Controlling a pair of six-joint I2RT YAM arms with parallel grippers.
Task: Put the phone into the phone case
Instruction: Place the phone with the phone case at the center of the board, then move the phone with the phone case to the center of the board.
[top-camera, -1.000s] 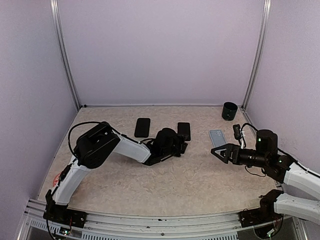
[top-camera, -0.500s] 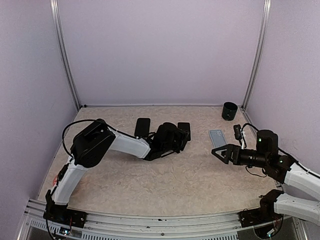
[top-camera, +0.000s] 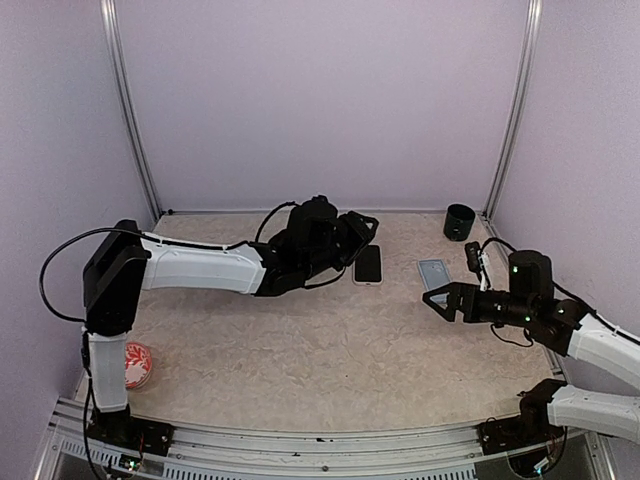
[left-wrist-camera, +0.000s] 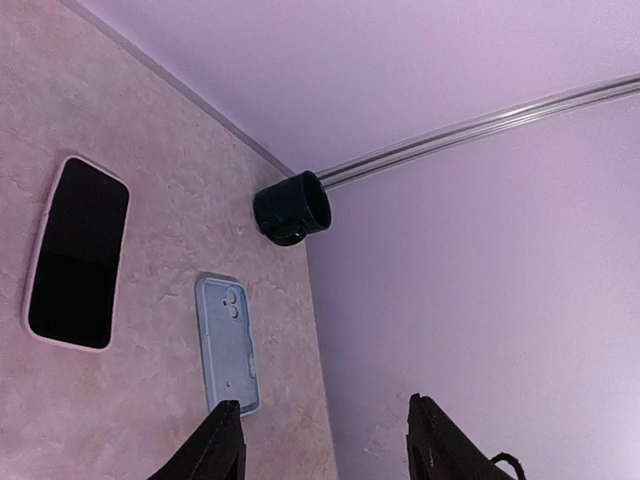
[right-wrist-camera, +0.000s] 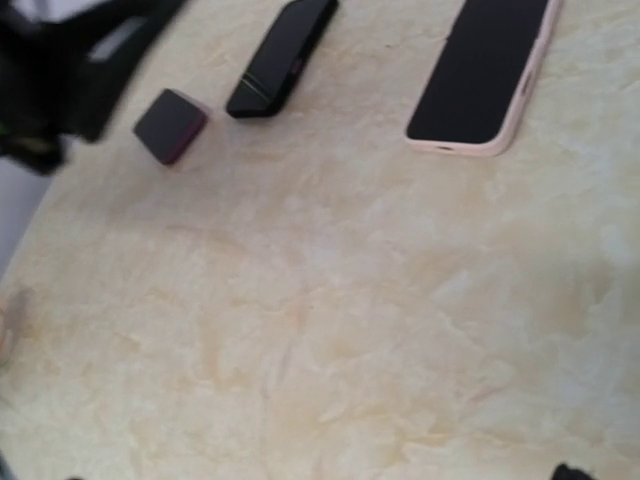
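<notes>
The phone (top-camera: 368, 264), black screen with a pale pink rim, lies flat at the back middle of the table. It also shows in the left wrist view (left-wrist-camera: 76, 254) and the right wrist view (right-wrist-camera: 482, 72). The light blue phone case (top-camera: 433, 272) lies empty, inside up, to its right, and shows in the left wrist view (left-wrist-camera: 229, 344). My left gripper (top-camera: 358, 226) is open and empty, raised just behind and left of the phone. My right gripper (top-camera: 444, 298) is open and empty, just in front of the case.
A black cup (top-camera: 459, 221) stands in the back right corner. A second black phone (right-wrist-camera: 280, 55) and a small dark block (right-wrist-camera: 170, 125) lie left of the phone. A red round object (top-camera: 136, 363) sits at the front left.
My left arm has lifted off the table by the phone and risen almost straight up, uncovering the red object at the front left. The right arm has hardly moved.
</notes>
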